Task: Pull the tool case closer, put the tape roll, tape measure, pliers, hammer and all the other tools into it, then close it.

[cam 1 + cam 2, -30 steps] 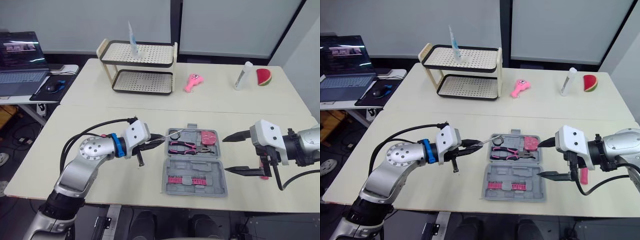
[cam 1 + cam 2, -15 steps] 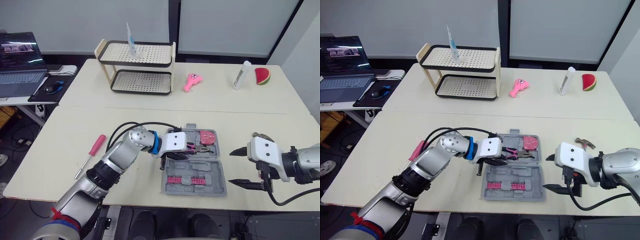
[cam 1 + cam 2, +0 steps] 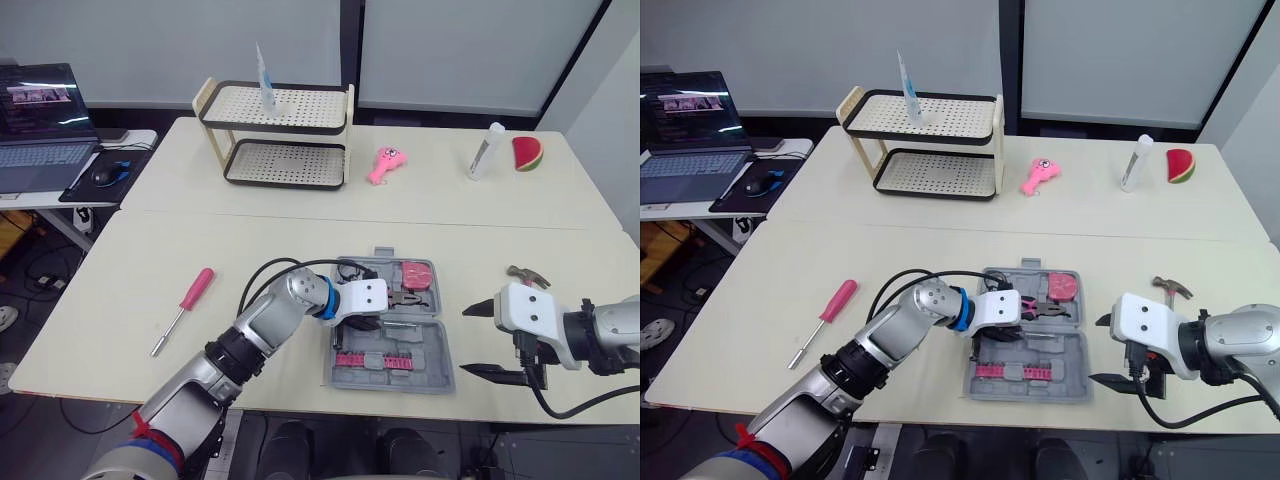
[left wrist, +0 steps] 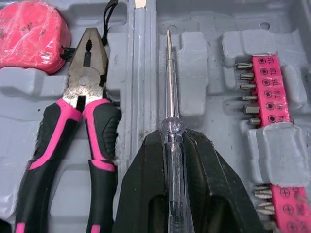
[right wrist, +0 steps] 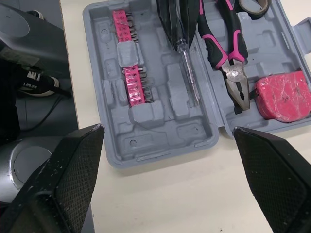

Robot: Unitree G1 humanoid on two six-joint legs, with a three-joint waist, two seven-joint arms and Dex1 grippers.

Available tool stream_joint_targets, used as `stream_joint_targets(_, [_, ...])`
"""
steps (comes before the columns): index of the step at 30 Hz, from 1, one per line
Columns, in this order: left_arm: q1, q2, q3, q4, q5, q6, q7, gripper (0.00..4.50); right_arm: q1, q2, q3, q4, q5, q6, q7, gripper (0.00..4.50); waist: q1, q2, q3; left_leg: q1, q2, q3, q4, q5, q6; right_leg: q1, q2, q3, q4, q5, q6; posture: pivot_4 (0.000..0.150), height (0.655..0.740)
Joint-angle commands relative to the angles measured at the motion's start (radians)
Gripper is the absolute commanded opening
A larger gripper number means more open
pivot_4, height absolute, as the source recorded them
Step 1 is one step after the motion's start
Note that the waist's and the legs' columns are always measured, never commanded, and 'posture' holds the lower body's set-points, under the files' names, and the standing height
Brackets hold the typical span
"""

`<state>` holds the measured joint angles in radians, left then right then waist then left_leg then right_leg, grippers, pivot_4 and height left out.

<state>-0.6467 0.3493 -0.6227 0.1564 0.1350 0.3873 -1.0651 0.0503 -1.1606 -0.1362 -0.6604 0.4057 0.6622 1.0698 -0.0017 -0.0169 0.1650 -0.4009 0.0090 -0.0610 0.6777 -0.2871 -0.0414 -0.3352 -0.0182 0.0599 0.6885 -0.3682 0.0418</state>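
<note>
Tool case [image 3: 432,347] lies open at lower centre of the head view. Over it the left gripper [image 4: 174,139] clamps a clear-handled screwdriver [image 4: 168,87], its handle mostly hidden between the fingers, beside pliers [image 4: 80,97] whose handles are cut off. At lower right, the right gripper [image 3: 466,341] gapes empty, half hiding the hammer [image 3: 525,275].

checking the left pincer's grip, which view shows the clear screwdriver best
The left wrist view: the clear screwdriver is close up, clamped in the left pincer, tip over the tool case. The right wrist view shows it from farther off; in the eye views the pincer largely covers it.
</note>
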Motion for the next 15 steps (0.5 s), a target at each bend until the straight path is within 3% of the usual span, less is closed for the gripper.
stream_joint_targets(1, [0.005, -0.009, -0.004, -0.014, 0.013, 0.002, 0.006, 0.17, -0.003, -0.011, -0.011, -0.005, -0.008, -0.022, 0.007, 4.50, 0.000, 0.000, 0.000, 0.000, 0.000, 0.000, 0.000, 0.000, 0.000, 0.000, 0.000, 0.000, 0.000, 0.000, 0.000, 0.150, 0.7400])
stream_joint_targets(11, [0.008, -0.027, 0.002, -0.010, 0.021, 0.038, 0.010, 0.17, -0.004, -0.010, -0.008, 0.021, -0.028, -0.051, 0.021, 4.50, 0.000, 0.000, 0.000, 0.000, 0.000, 0.000, 0.000, 0.000, 0.000, 0.000, 0.000, 0.000, 0.000, 0.000, 0.000, 0.150, 0.7400])
stream_joint_targets(15, [-0.004, -0.024, 0.018, -0.042, 0.012, 0.064, 0.004, 1.37, -0.002, -0.010, -0.011, 0.024, -0.033, -0.057, 0.026, 4.50, 0.000, 0.000, 0.000, 0.000, 0.000, 0.000, 0.000, 0.000, 0.000, 0.000, 0.000, 0.000, 0.000, 0.000, 0.000, 0.150, 0.7400])
